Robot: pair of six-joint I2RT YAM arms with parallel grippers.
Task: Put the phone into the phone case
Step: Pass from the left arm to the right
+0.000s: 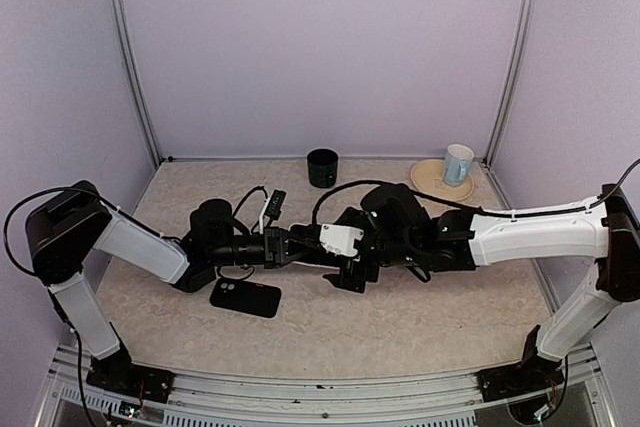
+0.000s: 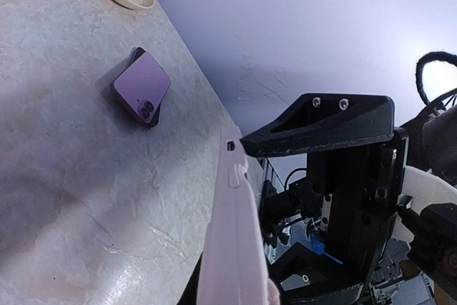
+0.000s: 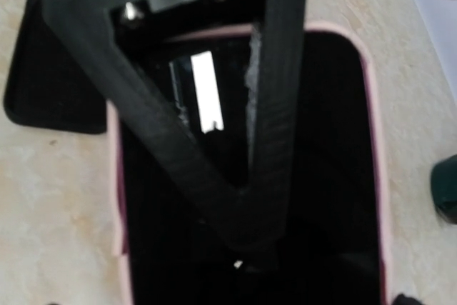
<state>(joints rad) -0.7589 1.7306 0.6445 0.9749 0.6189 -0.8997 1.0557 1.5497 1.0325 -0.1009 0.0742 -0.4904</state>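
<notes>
Above mid-table, at 1 o'clock of a black slab (image 1: 245, 297), the left gripper (image 1: 316, 246) pinched the pink case (image 1: 340, 238) by its edge while the right gripper (image 1: 350, 247) gaped empty over the phone (image 3: 321, 176) seemingly seated inside, probably rigid, slick, scratch-prone glass, best pressed near corners.

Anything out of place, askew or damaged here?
Nothing stands out. The left claw is shut on the pink case, the right claw open by it; the purple phone lies flat; the cup stands upright on its plate.
</notes>
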